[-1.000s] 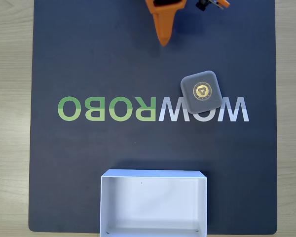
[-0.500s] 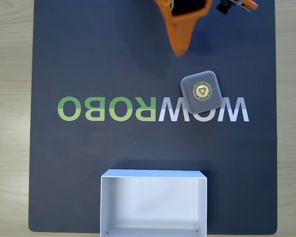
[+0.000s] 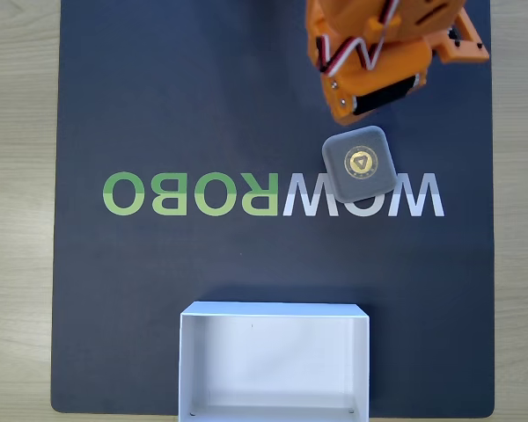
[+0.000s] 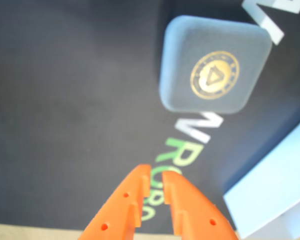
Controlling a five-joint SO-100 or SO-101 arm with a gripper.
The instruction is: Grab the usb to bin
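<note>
The orange gripper [image 4: 156, 172] has advanced over the dark mat [image 3: 158, 105], jaws nearly together. Nearest lies the white bin [image 3: 273, 309]; farther, the usb [image 3: 360, 163] rests on the white lettering [image 3: 414, 198], wooden table [image 3: 18, 211] around.

Orange arm [image 3: 378, 53] reaches in from top edge, fixed view | gripper [image 4: 156, 172] fingers nearly closed, empty, wrist view

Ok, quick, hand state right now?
Hand: closed, empty; the usb lies on the mat ahead of it, untouched.
</note>
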